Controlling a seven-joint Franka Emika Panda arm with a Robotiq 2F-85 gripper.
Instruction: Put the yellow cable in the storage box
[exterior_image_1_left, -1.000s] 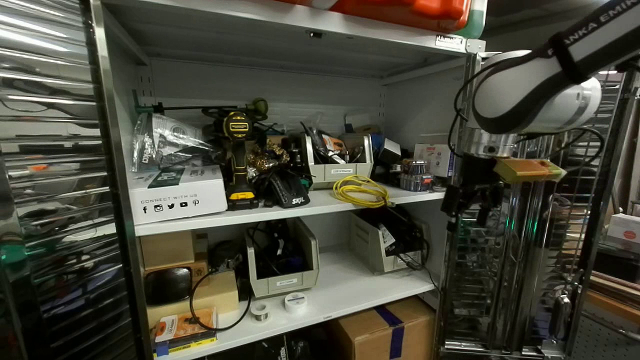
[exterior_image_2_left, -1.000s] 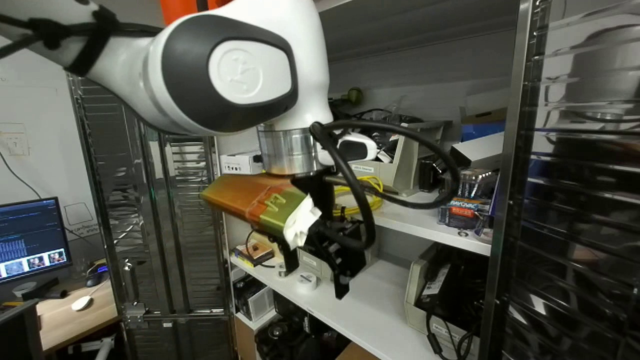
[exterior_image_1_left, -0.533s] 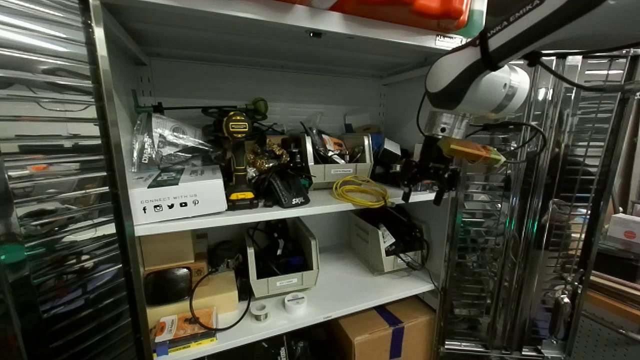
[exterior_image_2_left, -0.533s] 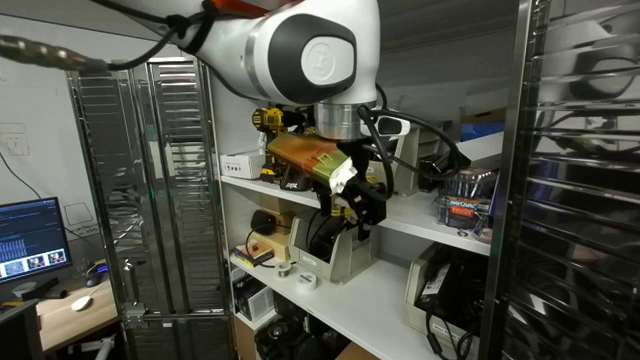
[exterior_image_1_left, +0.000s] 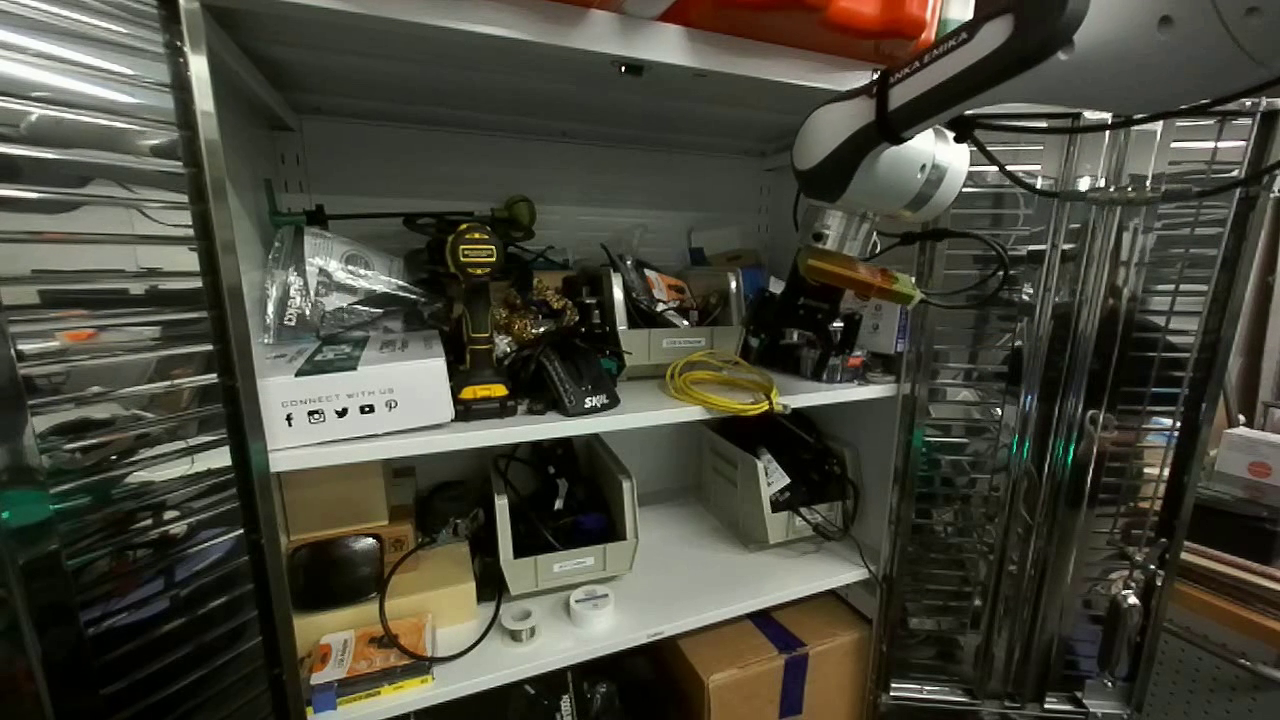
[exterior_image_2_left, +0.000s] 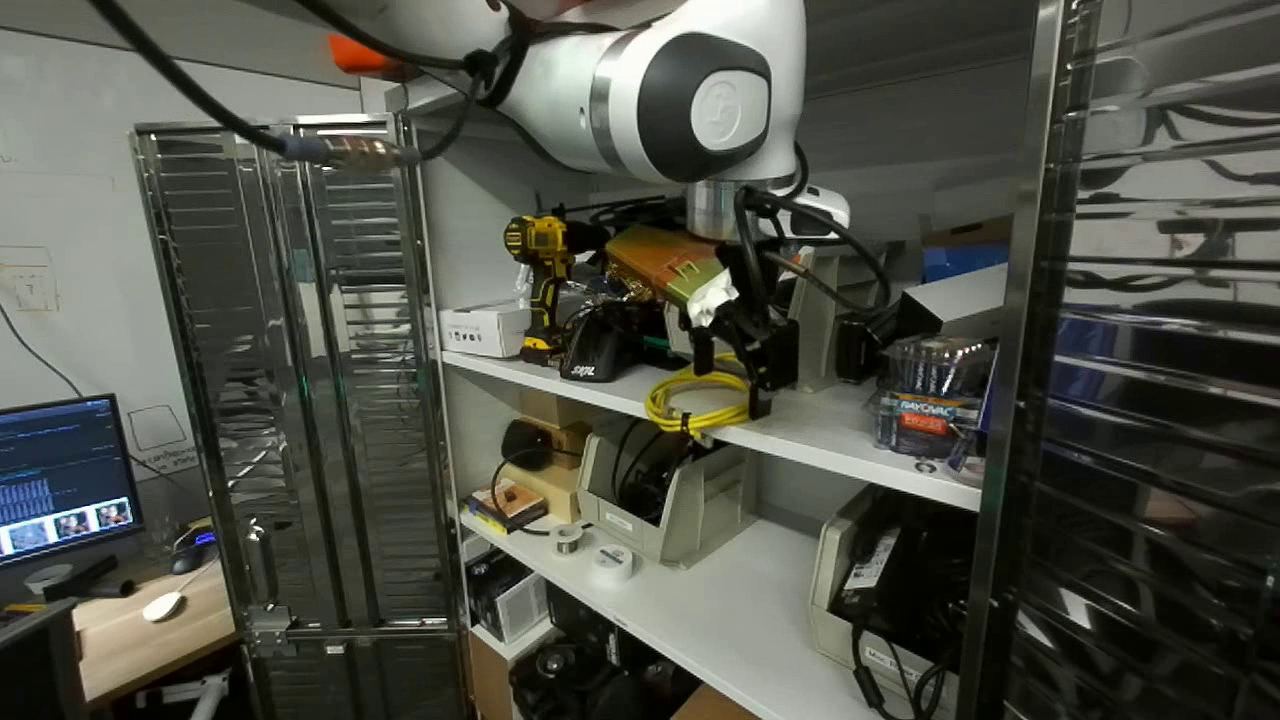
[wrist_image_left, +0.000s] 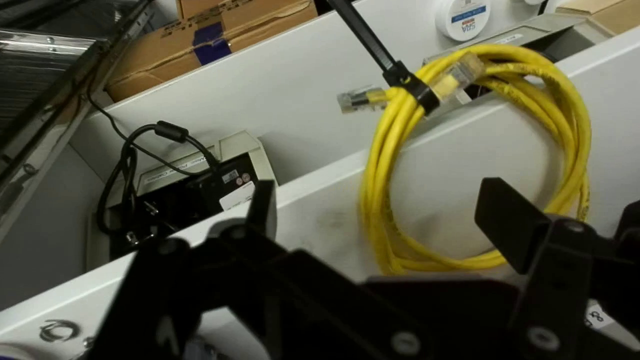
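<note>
Our gripper faces a light, springy cable

We have the fingers spread wide near the cable, pinching nothing. We judge it light and bendy — it should squash, spring back and slide a little. The clear plugs look most breakable, so we would keep off them and pinch the whole bundle of strands just beside the black tie, where it packs tightest; a single loop might pull loose. The cable lies coiled on the upper shelf, its tied side poking past the front edge. Just behind stands a bin, with more bins on the lower shelf — which one is the storage box, we cannot tell.
</note>
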